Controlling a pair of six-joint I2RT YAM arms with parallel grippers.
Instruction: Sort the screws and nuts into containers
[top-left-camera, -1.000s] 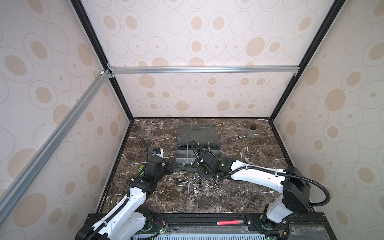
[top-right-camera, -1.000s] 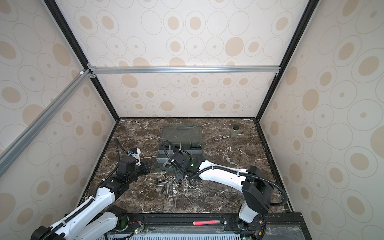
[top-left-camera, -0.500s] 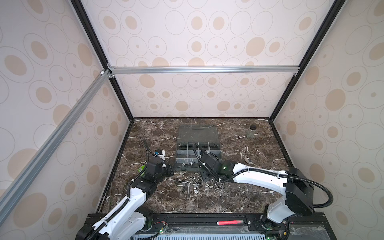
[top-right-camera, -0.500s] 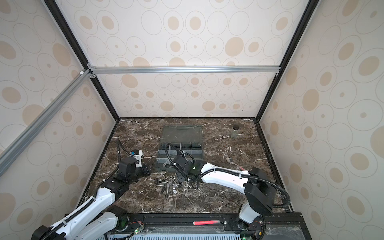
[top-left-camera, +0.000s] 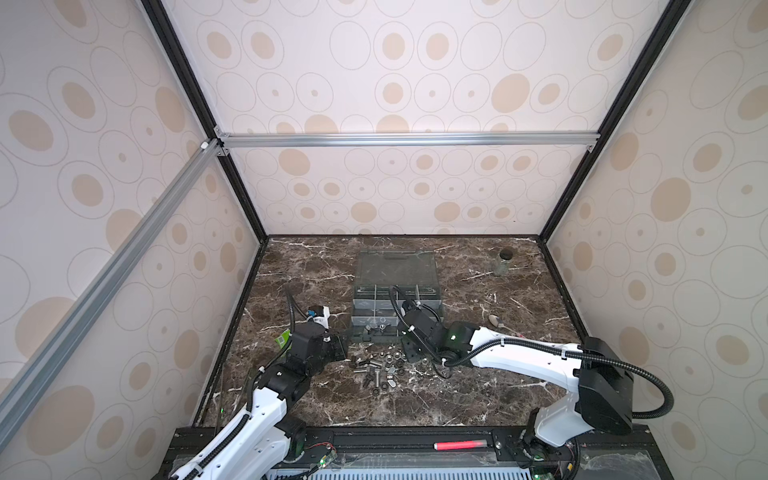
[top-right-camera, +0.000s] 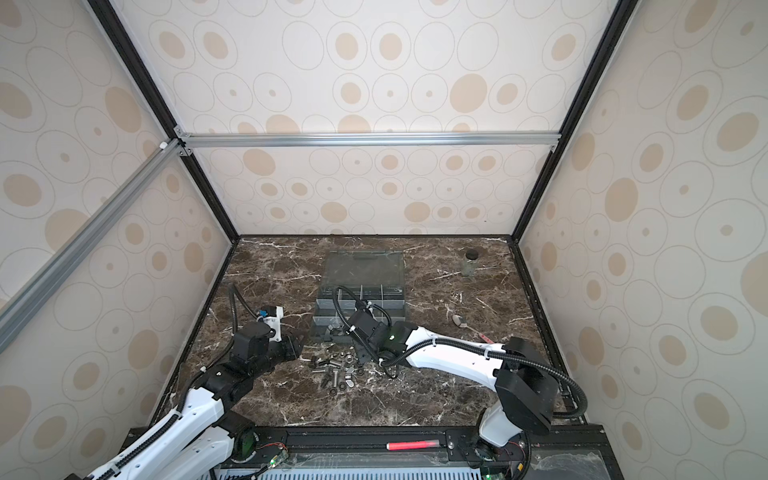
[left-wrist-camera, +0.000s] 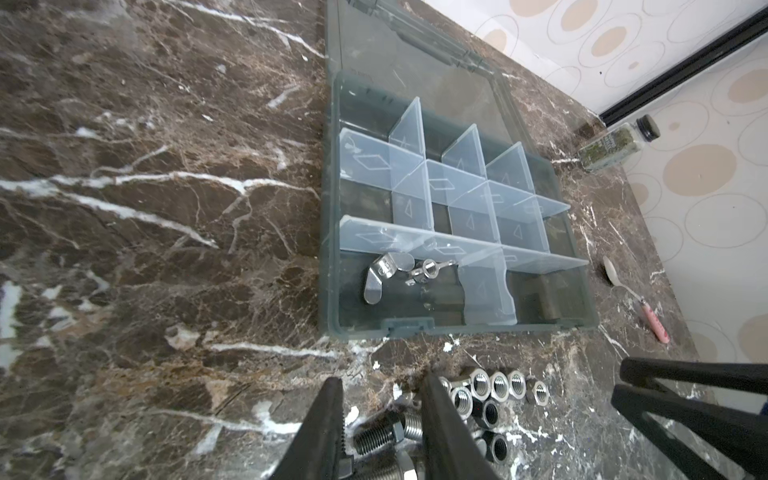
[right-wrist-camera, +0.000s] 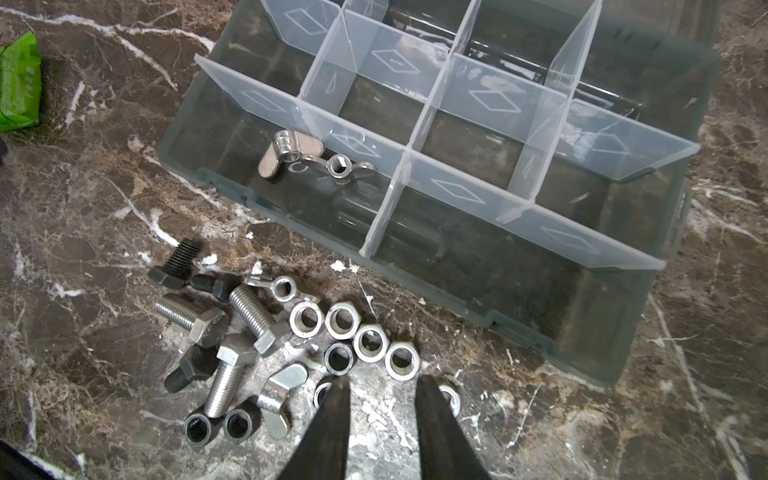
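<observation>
Seen since a second ago: right gripper (right-wrist-camera: 380, 384) drawn back off the organizer box (right-wrist-camera: 615, 361) to just in front of its front wall. Hovers there over the loose nuts (right-wrist-camera: 370, 343), jaws slightly apart, gripping nothing. Found left gripper (left-wrist-camera: 382, 386) just in front of the box too, jaws parted and empty, above the screws (right-wrist-camera: 232, 374). Counted two wing nuts (right-wrist-camera: 291, 156) lying inside one of the box's front-row containers (right-wrist-camera: 478, 249).

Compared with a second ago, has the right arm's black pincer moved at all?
Yes. In both top views the right pincer has drawn back slightly rightward and toward the near edge, away from the grey translucent plastic organizer box.
</observation>
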